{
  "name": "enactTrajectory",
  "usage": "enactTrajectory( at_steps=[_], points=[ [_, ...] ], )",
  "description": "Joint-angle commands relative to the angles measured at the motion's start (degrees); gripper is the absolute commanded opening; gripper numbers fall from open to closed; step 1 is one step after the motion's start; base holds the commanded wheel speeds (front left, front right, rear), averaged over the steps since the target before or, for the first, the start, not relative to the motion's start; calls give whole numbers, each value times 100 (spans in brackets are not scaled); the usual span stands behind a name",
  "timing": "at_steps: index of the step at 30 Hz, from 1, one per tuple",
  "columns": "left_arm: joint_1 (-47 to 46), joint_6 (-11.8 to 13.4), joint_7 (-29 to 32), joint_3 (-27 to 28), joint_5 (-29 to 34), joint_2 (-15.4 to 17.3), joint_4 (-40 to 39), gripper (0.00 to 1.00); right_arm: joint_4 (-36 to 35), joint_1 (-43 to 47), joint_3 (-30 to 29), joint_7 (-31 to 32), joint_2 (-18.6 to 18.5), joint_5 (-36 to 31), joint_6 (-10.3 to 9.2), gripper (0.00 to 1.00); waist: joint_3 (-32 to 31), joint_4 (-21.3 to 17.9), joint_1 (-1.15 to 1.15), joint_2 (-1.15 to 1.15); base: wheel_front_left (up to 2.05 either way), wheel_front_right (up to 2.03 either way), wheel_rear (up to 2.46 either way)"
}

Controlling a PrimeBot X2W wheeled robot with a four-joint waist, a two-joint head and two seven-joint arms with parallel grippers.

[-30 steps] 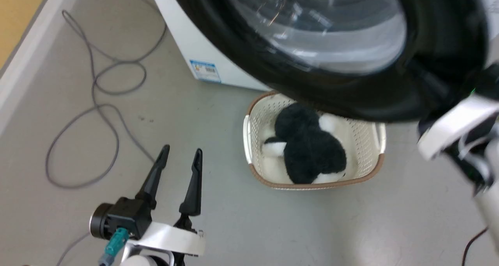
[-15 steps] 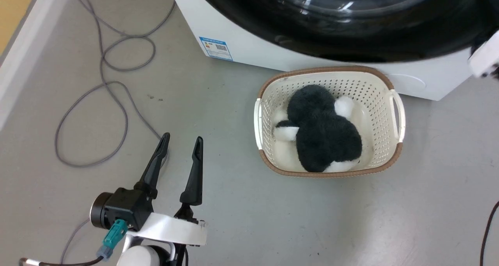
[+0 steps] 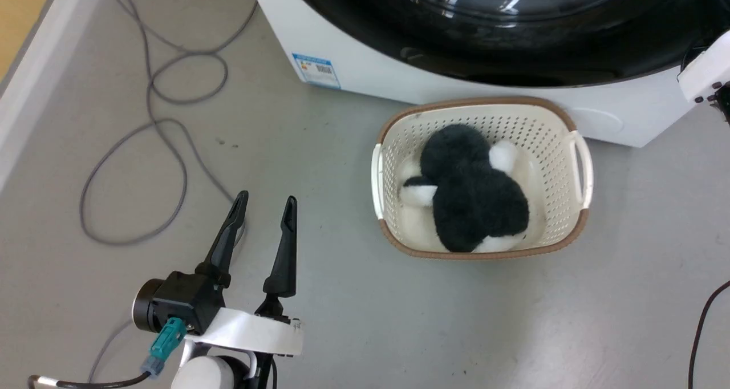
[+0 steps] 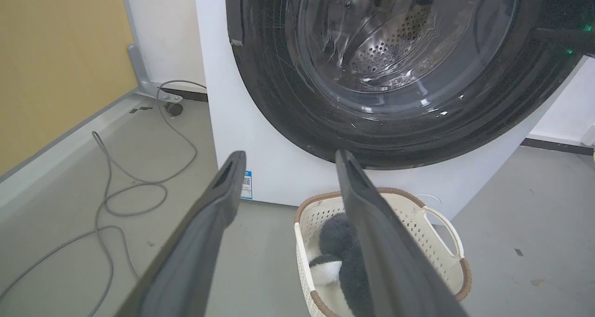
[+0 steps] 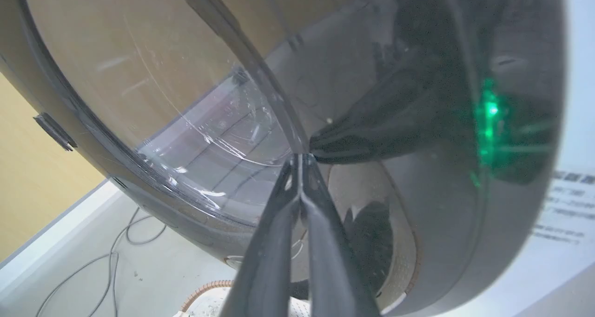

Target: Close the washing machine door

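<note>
Jaws: left gripper [image 3: 268,197] spread, right gripper [image 5: 300,158] pressed together; door [image 4: 395,75] now swung flush.

The laundry basket [image 3: 562,172] stands just before the washing machine [image 3: 365,75] — a plush toy [image 3: 476,203] in it; a cable [image 3: 185,175] lies well to its left.

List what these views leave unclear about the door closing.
- Whether the washing machine door has latched: left wrist view, its right rim is dark and cut by the frame edge.
- Door's upper part: head view, cut by the top edge.
- Sticker text: head view, too small.
</note>
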Motion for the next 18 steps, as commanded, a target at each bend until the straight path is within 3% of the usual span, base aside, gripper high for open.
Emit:
enactTrajectory(
  at_steps=[1,10,18],
  points=[
    [-53,36,-25,14,-34,-9,11,100,-12,-28,8,-116,-94,86,-56,0,-102,-65,-1,0,0,0,0],
    [185,57,-25,287,58,-9,302,100,-349,1283,715,-884,150,410,-56,0,-1020,-552,-1,0,0,0,0],
    [553,-4,-25,569,146,16,508,100,-1124,2554,699,-1264,233,367,-56,0,-1877,-1032,-1,0,0,0,0]
  ],
)
